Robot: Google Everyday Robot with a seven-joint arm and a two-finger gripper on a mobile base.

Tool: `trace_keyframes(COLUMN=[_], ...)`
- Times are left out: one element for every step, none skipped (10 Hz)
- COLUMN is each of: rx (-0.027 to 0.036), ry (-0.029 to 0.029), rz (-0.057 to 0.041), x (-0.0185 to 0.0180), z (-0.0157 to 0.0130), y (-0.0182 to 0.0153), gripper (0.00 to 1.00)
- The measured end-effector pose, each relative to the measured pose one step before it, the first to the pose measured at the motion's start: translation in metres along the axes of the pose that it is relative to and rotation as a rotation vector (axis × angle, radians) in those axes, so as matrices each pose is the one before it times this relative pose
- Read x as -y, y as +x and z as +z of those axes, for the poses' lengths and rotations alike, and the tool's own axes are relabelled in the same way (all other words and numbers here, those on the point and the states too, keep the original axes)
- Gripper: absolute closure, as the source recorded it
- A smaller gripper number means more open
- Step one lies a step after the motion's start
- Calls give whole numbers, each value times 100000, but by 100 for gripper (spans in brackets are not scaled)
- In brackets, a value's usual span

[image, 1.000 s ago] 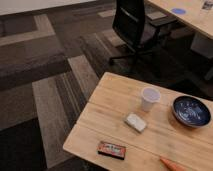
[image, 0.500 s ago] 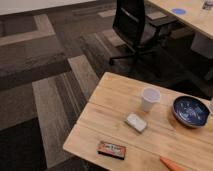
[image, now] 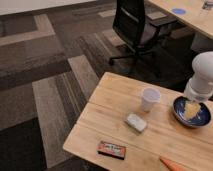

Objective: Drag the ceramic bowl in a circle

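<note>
The ceramic bowl [image: 180, 114], dark blue and shallow with a speckled inside, sits near the right edge of the wooden table [image: 110, 100]. My white arm [image: 202, 75] reaches in from the right and comes down over it. The gripper [image: 192, 109], with its yellowish tips, is inside the bowl, over its middle to right part, and hides part of the inner surface.
A white paper cup [image: 150, 98] stands just left of the bowl. A small pale packet [image: 136, 122], a dark red snack bar [image: 111, 149] and an orange object [image: 172, 164] lie toward the near edge. A black office chair [image: 135, 25] and another table [image: 185, 12] are behind.
My arm was out of view in the earlier frames; it has come in from the right and lowered the gripper into the bowl. The bowl and the other items have not moved.
</note>
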Motion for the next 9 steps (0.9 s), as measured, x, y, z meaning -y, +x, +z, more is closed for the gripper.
trace_keyframes(rx=[300, 20, -820, -577, 200, -735, -11, 383, 249], ry=[275, 395, 228, -420, -364, 507, 1574, 961, 448], rz=[-2945, -2364, -2879, -2822, -2057, -1362, 1251, 1536, 381], x=[2233, 1735, 1971, 2157, 1912, 2015, 2041, 850, 320], z=[-24, 190, 540, 781, 738, 636, 257, 62, -9], y=[-362, 0, 430, 676, 687, 1175, 1289, 659, 114], gripper=[35, 35, 35, 35, 35, 35, 35, 35, 35])
